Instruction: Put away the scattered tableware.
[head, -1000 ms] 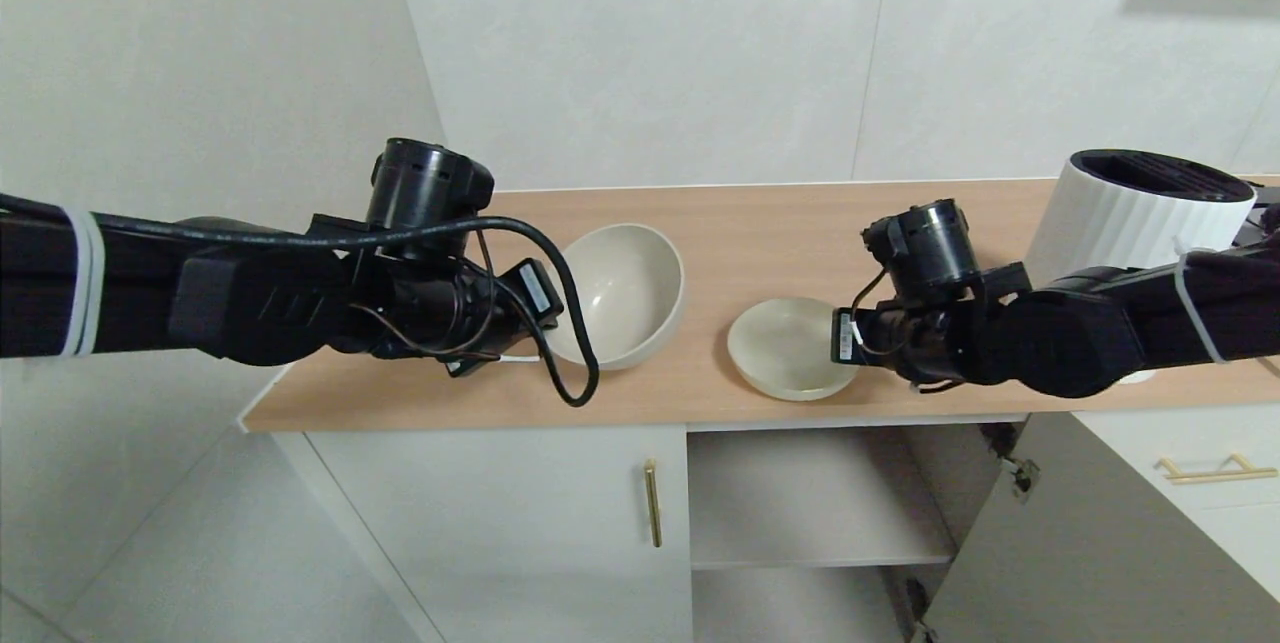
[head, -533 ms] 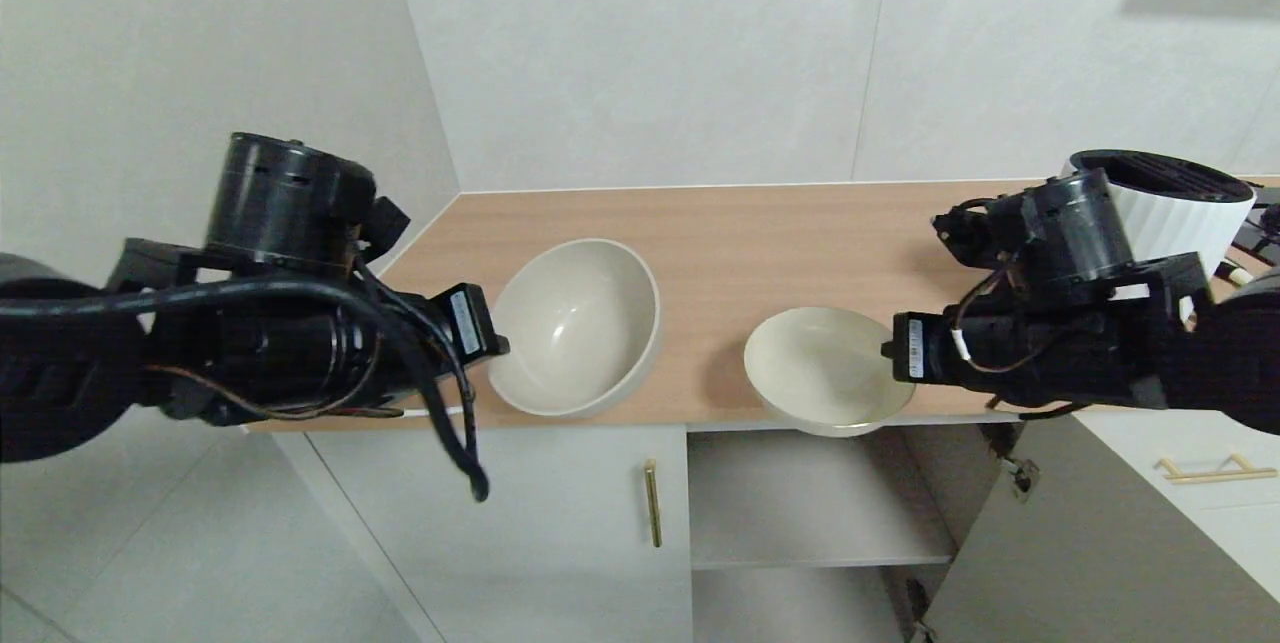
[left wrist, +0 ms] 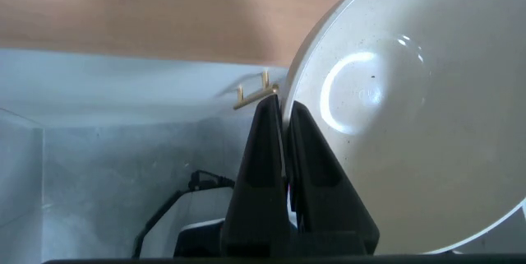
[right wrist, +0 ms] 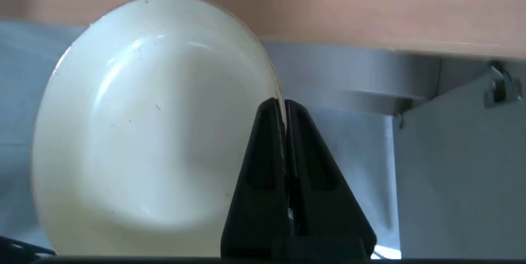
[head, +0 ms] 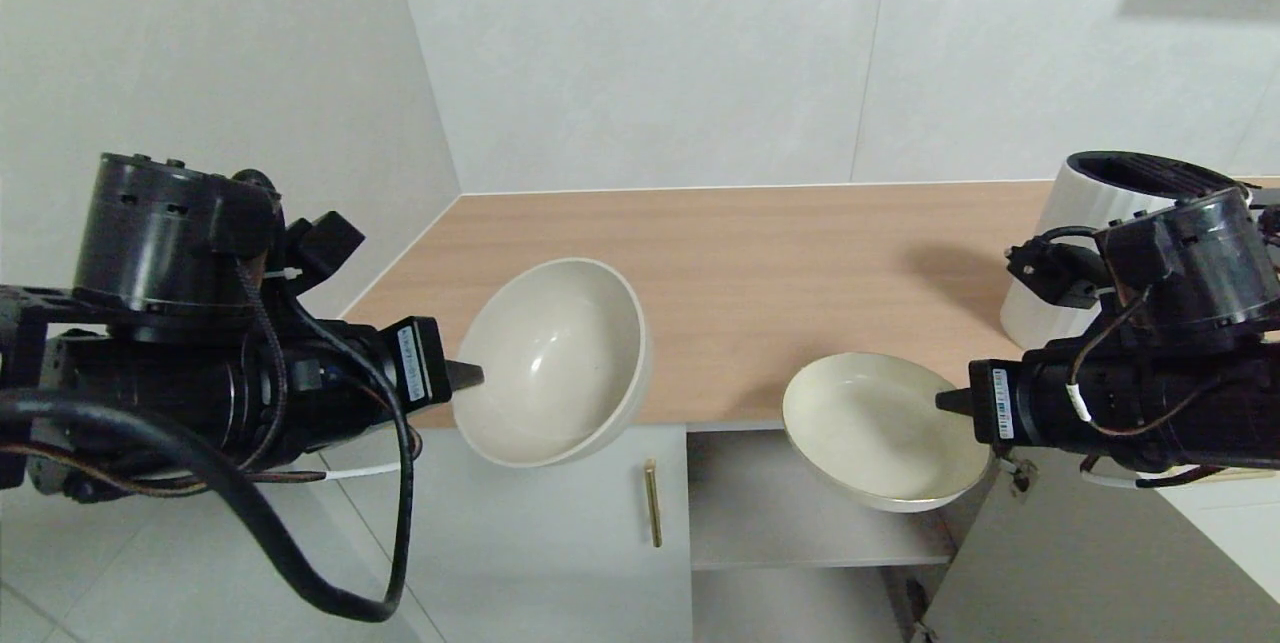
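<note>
Left gripper [head: 465,375]: fingers [left wrist: 265,157] nearly closed, only a thin slit between them, pinching the rim of the deep cream ceramic bowl [head: 555,363]. One finger lies inside the rim, the other outside. The bowl is tilted with its opening towards the head camera. It is held in the air across the front edge of the light wooden countertop [head: 760,253], above the closed white cabinet door with the brass bar handle [head: 651,503].

Right gripper [head: 950,401]: fingers [right wrist: 263,165] likewise almost together, clamped on the rim of the shallow cream ceramic dish [head: 880,428]. The dish is tilted and held off the counter, in front of the open cabinet compartment [head: 810,513] and just out past the counter's front edge.

The bowl and the dish are well apart.

White ribbed cylindrical container [head: 1090,213] stands on the countertop on the right, behind the right arm.
</note>
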